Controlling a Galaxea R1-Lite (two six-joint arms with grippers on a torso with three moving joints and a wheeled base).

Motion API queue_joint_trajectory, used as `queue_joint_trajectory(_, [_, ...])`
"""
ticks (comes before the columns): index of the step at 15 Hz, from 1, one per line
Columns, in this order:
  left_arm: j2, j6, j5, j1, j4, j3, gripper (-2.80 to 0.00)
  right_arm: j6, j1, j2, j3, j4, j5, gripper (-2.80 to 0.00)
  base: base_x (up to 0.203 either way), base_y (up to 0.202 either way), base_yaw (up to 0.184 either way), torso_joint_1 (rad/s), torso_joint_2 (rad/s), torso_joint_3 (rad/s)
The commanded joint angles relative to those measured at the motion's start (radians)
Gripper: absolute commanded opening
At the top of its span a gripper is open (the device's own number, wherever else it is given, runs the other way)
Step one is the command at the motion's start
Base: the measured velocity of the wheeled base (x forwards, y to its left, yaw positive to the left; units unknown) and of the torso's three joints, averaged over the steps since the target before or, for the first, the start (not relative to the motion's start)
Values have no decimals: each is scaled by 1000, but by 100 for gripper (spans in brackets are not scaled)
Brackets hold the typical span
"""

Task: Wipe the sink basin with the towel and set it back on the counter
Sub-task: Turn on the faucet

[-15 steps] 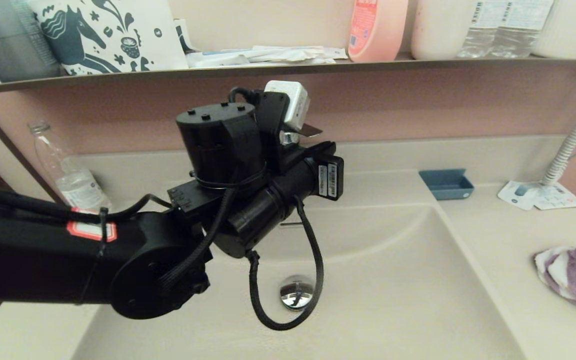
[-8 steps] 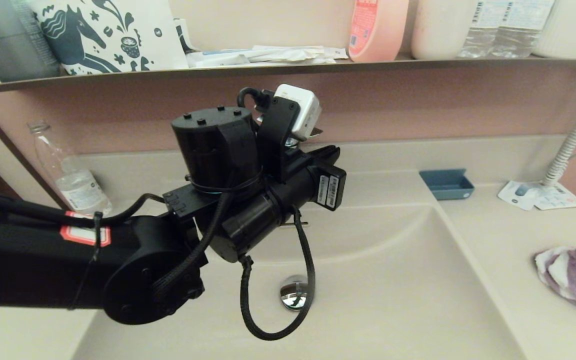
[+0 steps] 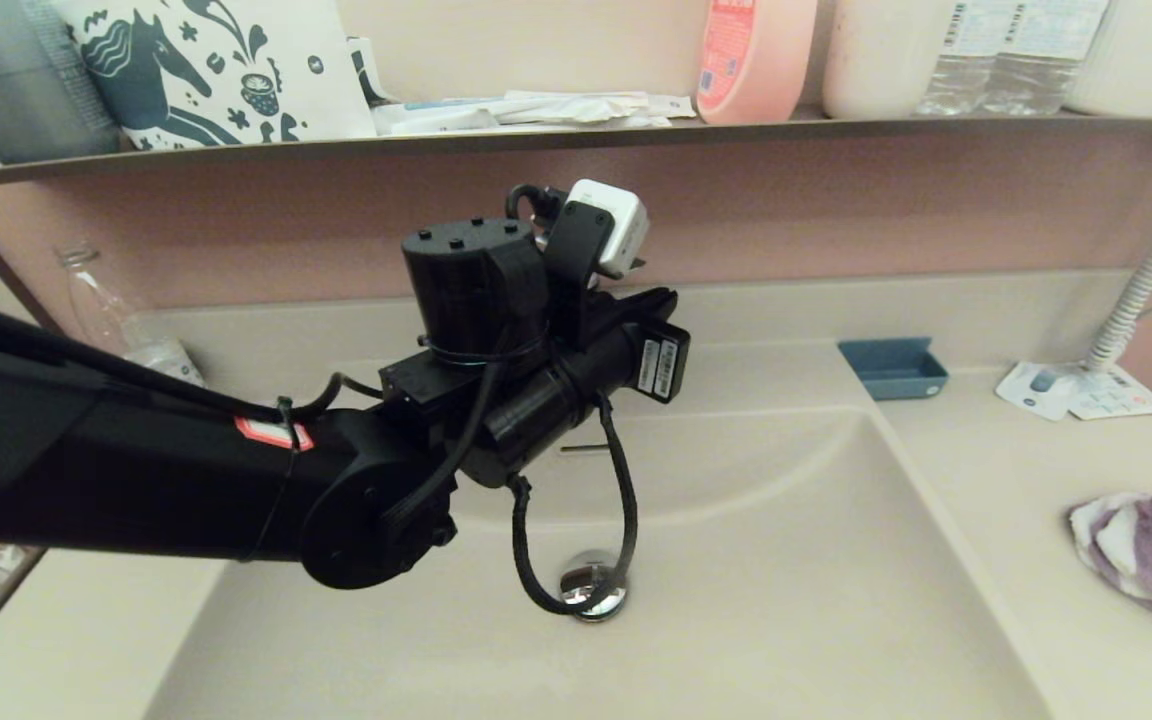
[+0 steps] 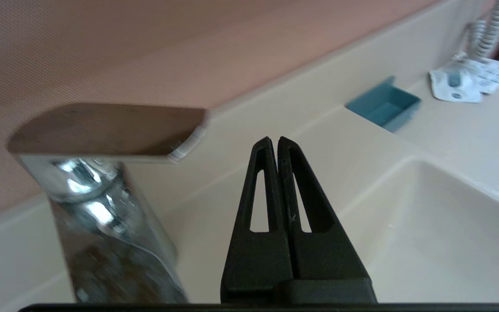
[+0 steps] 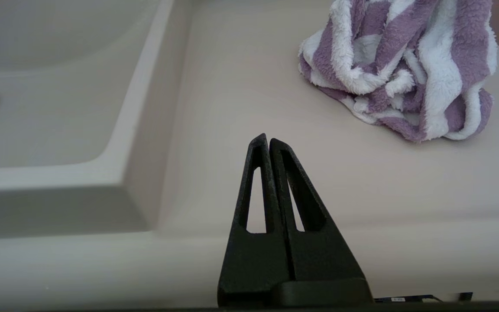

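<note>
My left gripper (image 4: 278, 143) hangs pinched together and empty beside the faucet (image 4: 102, 190), centre frame. The towel (image 3: 1151, 550) lies bunched on the tabletop (image 3: 1016, 480) at right, my right gripper (image 5: 268, 141) likewise closed and empty; wiping looks undone.

Three cameras, one vanity
Head looks down over the cream moulded sink basin (image 3: 786, 560); both wrist views skim it closely, sharing its rim.

Soft, even indoor light; the faucet (image 4: 102, 208) is blurred, the drain plug (image 3: 592, 588) glints.
</note>
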Motion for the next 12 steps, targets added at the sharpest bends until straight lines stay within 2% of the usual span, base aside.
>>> queue_joint_trajectory(1, [23,1,-8,22,-2,-24,-280,0,0,0,0,0,0,-280,0,0,0,0,0,0])
queue_joint_trajectory(12, [21,4,-15,78,-11,-87,-280,1,0,0,0,0,0,-280,0,0,0,0,0,0])
